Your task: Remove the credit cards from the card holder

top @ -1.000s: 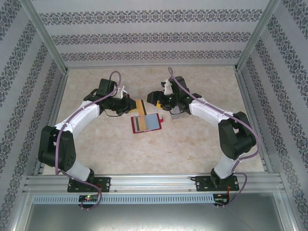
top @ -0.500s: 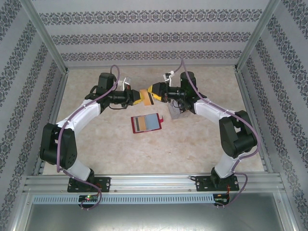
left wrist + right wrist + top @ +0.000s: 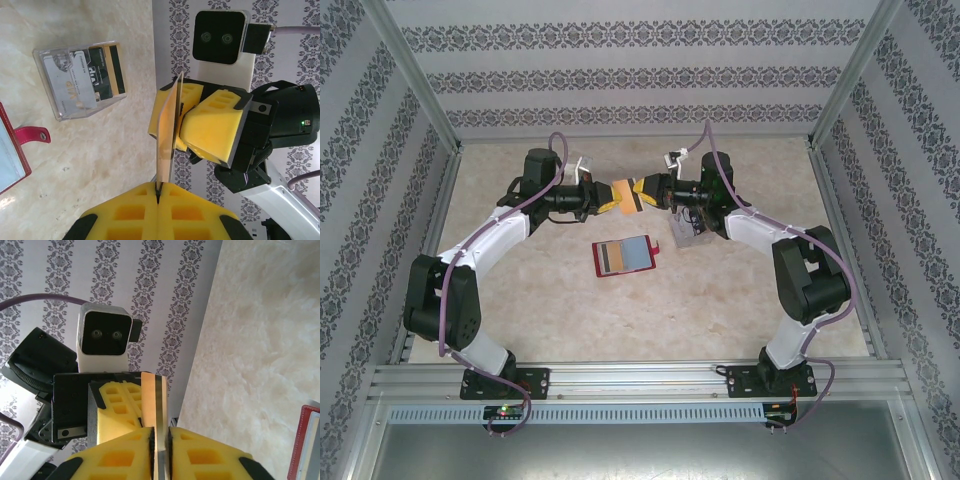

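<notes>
A tan-yellow credit card (image 3: 624, 196) with a dark stripe hangs in the air between both grippers, above the far middle of the table. My left gripper (image 3: 608, 198) is shut on one end of it (image 3: 169, 135), the pads (image 3: 125, 210) pressed together. My right gripper (image 3: 640, 192) is closing on the opposite end (image 3: 154, 400), facing the left one. The red card holder (image 3: 624, 256) lies open on the table below, with a striped card (image 3: 612, 258) in its left half. Its red tab (image 3: 32, 135) shows in the left wrist view.
A clear plastic box (image 3: 684, 233) holding several cards (image 3: 82, 77) stands on the table under my right arm, right of the card holder. Patterned walls and metal posts enclose the table (image 3: 720, 300) on three sides.
My right gripper moved up and toward the back along with the card held by the left gripper and is closing on its free end. The left gripper lifted the card slightly toward the back.
</notes>
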